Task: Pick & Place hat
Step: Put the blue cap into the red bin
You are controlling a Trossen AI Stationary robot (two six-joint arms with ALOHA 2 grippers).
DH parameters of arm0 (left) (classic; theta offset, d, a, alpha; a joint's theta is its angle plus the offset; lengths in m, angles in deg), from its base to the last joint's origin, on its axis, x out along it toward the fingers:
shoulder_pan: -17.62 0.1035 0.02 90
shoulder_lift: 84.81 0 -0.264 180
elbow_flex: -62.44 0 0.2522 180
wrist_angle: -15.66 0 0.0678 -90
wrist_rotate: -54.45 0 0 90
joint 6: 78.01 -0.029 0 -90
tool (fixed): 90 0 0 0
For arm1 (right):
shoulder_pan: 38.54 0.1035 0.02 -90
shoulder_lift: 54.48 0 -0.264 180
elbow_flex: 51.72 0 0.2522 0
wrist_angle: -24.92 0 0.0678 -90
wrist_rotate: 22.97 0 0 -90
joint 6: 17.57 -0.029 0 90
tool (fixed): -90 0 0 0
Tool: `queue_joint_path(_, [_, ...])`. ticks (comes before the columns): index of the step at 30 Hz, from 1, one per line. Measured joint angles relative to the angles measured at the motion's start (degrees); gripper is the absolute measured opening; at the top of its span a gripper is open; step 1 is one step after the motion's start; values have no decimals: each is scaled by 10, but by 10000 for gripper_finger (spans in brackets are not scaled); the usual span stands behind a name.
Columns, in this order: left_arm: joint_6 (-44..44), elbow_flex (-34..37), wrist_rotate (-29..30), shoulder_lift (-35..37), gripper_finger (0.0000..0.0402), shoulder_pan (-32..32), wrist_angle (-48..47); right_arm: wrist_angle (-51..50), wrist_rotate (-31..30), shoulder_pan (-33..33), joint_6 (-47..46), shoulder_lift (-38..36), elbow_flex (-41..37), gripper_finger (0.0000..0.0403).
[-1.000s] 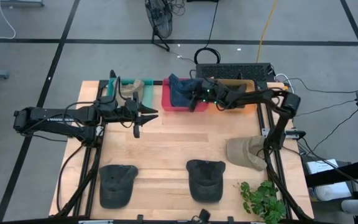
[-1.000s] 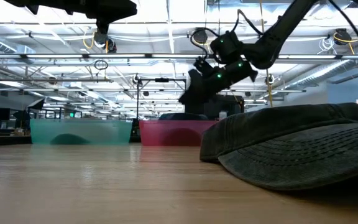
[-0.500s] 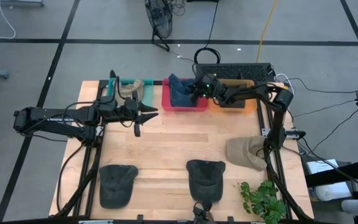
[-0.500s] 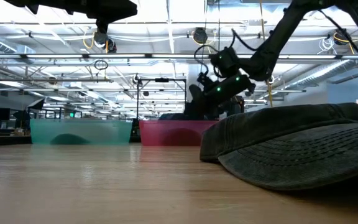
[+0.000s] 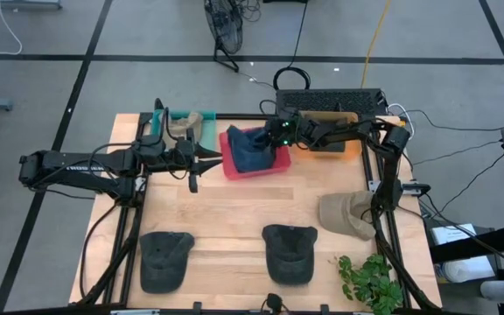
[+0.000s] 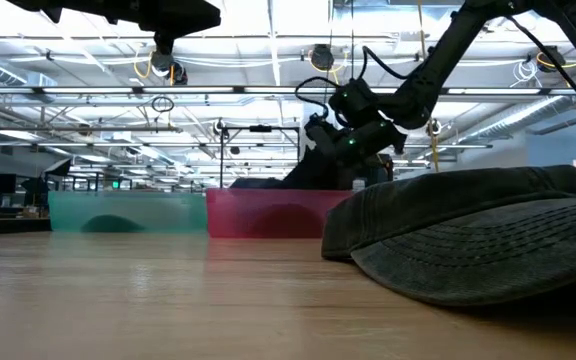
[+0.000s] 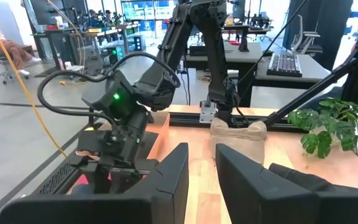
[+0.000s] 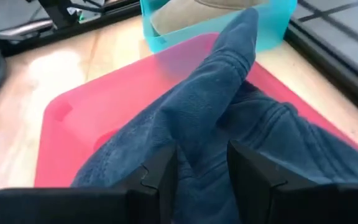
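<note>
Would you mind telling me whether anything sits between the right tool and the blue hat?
Nothing visible does: the right tool is partly open at the blue hat, which lies in the red bin. The left tool waits open above the table.

A big open robotics lab: exposed ceiling trusses (image 6: 268,90) with strip lights, rows of desks with monitors (image 7: 135,9), office chairs (image 7: 303,40), taped concrete floor (image 5: 59,87).

Two dark, slender jointed arms; the left arm (image 5: 77,164) bears pale lettering, the right arm (image 5: 348,131) carries black cables and green indicator lights.
</note>
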Motion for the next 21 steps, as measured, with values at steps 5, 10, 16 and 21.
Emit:
queue_joint_path(5, [-1, 0, 0, 0, 90, 0, 0, 4, -26, 2, 5, -17, 0, 121])
queue_joint_path(10, [-1, 0, 0, 0, 90, 0, -4, -2, -24, 5, 4, -52, -1, 121])
queue_joint_path(16, [0, 0, 11, 0, 90, 0, -21, -76, 6, 41, 1, -98, 0, 121])
queue_joint_path(21, [5, 0, 27, 0, 90, 0, -33, -187, -7, 60, 19, -110, 0, 121])
